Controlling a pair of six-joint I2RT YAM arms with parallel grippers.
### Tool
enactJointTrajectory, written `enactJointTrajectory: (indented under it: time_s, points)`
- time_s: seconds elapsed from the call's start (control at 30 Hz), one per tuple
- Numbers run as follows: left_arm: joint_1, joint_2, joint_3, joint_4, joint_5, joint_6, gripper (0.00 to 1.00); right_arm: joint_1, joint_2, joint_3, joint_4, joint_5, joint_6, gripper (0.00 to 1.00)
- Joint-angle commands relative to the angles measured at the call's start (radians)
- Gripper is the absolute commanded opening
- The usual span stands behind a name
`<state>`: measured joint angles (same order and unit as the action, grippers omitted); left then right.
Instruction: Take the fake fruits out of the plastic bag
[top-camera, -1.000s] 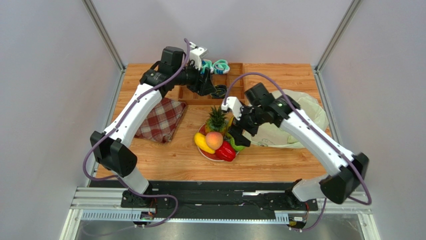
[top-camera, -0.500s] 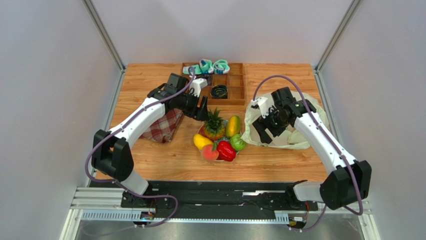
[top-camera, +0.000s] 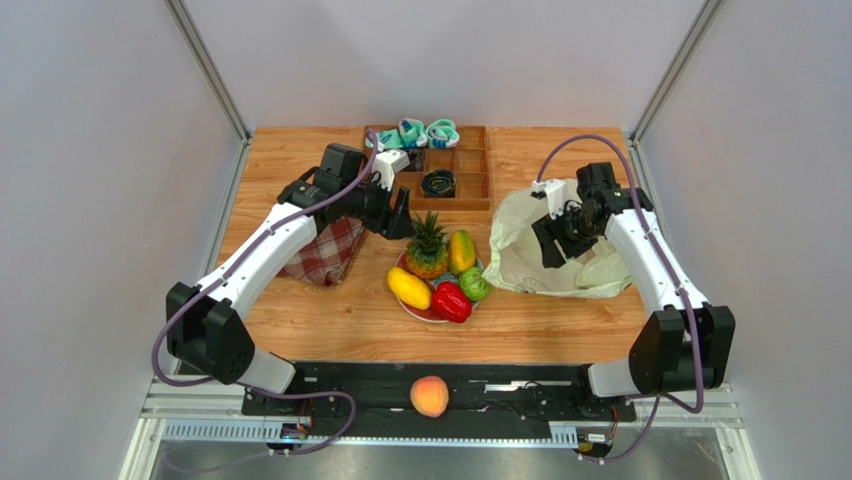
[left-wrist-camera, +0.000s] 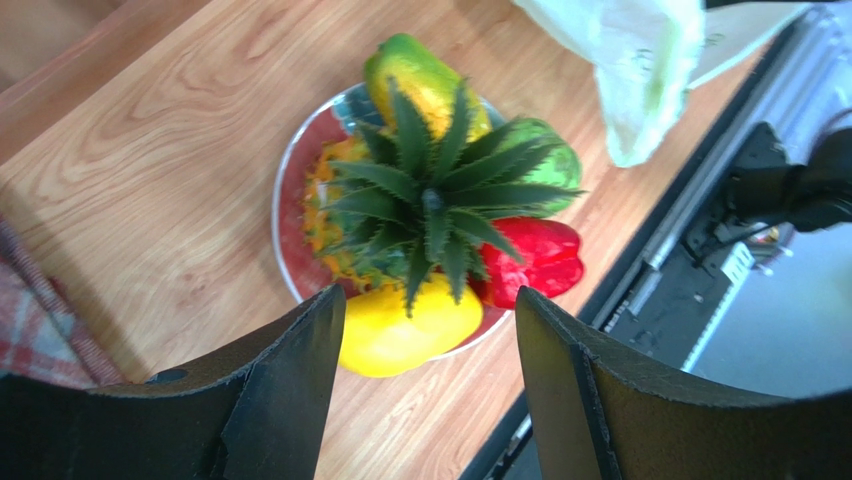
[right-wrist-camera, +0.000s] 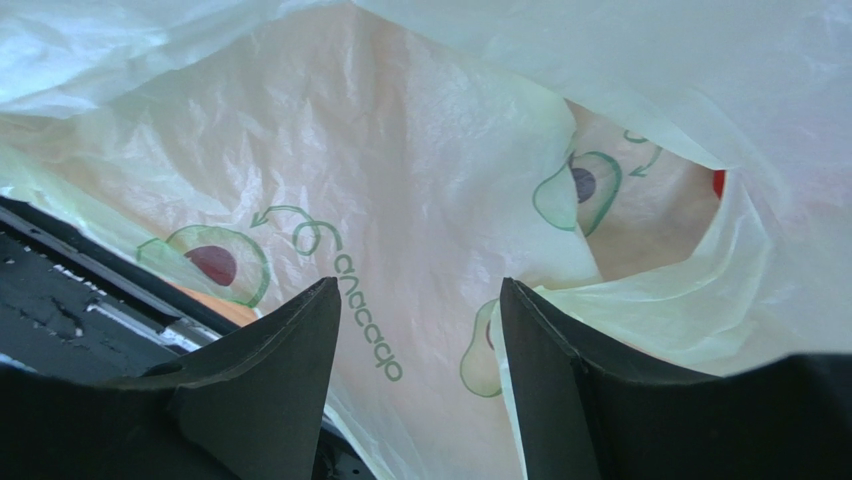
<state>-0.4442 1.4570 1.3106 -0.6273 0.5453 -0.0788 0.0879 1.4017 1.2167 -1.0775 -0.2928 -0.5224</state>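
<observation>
Plaid cloth (top-camera: 325, 250) seen at table's left. Left gripper (top-camera: 398, 218) held just behind pineapple (top-camera: 430, 245), jaws parted, nothing gripped. Plate (left-wrist-camera: 283, 205) loaded: pineapple, orange-green fruit (top-camera: 462, 250), yellow fruit (top-camera: 408, 288), red pepper (top-camera: 452, 302), green piece (top-camera: 474, 284). Peach (top-camera: 429, 396) seen off table, on black base rail between arm mounts. Plastic bag (top-camera: 520, 262) spread just right of plate. Right gripper (right-wrist-camera: 420, 300) poised over bag, jaws parted, film not seen pinched.
</observation>
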Motion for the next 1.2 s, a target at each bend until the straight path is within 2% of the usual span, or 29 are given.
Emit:
enactJointTrajectory:
  time_s: [0.0, 0.07, 0.1, 0.13, 0.17, 0.3, 0.43, 0.57, 0.67, 0.7, 0.73, 0.8, 0.83, 0.87, 0.9, 1.03, 1.17]
  points:
    - [-0.001, 0.015, 0.131, 0.043, 0.143, 0.024, 0.72, -0.040, -0.013, -0.020, 0.073, 0.101, -0.041, 0.62]
    - [-0.022, 0.072, 0.197, 0.049, 0.162, -0.011, 0.74, -0.065, 0.000, -0.046, 0.131, 0.177, -0.045, 0.62]
    - [-0.034, 0.098, 0.269, 0.048, 0.162, -0.022, 0.83, -0.076, 0.011, -0.055, 0.145, 0.196, -0.044, 0.63]
    - [-0.071, 0.124, 0.306, 0.041, 0.147, -0.033, 0.87, -0.079, 0.023, -0.052, 0.152, 0.205, -0.034, 0.64]
    - [-0.092, 0.179, 0.341, 0.035, 0.131, -0.053, 0.88, -0.126, 0.048, -0.045, 0.152, 0.216, -0.022, 0.65]
    - [-0.207, 0.308, 0.491, -0.003, 0.006, -0.091, 0.91, -0.177, 0.091, 0.024, 0.114, 0.169, 0.057, 0.69]
    - [-0.306, 0.400, 0.524, -0.025, -0.057, -0.136, 0.91, -0.178, 0.108, 0.059, 0.094, 0.135, 0.062, 0.69]
    - [-0.346, 0.449, 0.509, -0.034, -0.082, -0.150, 0.91, -0.175, 0.144, 0.069, 0.105, 0.103, 0.068, 0.66]
    - [-0.363, 0.509, 0.535, -0.040, -0.073, -0.153, 0.91, -0.171, 0.215, 0.069, 0.155, 0.153, 0.110, 0.66]
    - [-0.366, 0.526, 0.559, -0.043, -0.059, -0.151, 0.88, -0.172, 0.236, 0.073, 0.171, 0.167, 0.120, 0.67]
    - [-0.367, 0.542, 0.573, -0.038, -0.036, -0.148, 0.73, -0.172, 0.282, 0.076, 0.207, 0.185, 0.131, 0.68]
    - [-0.366, 0.563, 0.619, -0.022, -0.001, -0.145, 0.53, -0.183, 0.322, 0.101, 0.255, 0.244, 0.171, 0.72]
    - [-0.366, 0.562, 0.636, -0.014, 0.013, -0.127, 0.25, -0.191, 0.357, 0.115, 0.313, 0.262, 0.183, 0.73]
    - [-0.366, 0.553, 0.654, -0.011, 0.025, -0.118, 0.08, -0.201, 0.376, 0.135, 0.336, 0.291, 0.196, 0.73]
    - [-0.364, 0.542, 0.683, 0.001, 0.060, -0.108, 0.00, -0.208, 0.393, 0.200, 0.364, 0.334, 0.202, 0.74]
    - [-0.334, 0.473, 0.707, 0.083, 0.240, -0.127, 0.00, -0.227, 0.459, 0.352, 0.398, 0.446, 0.176, 0.76]
    - [-0.330, 0.402, 0.714, 0.069, 0.311, -0.088, 0.00, -0.276, 0.416, 0.409, 0.404, 0.494, 0.142, 0.77]
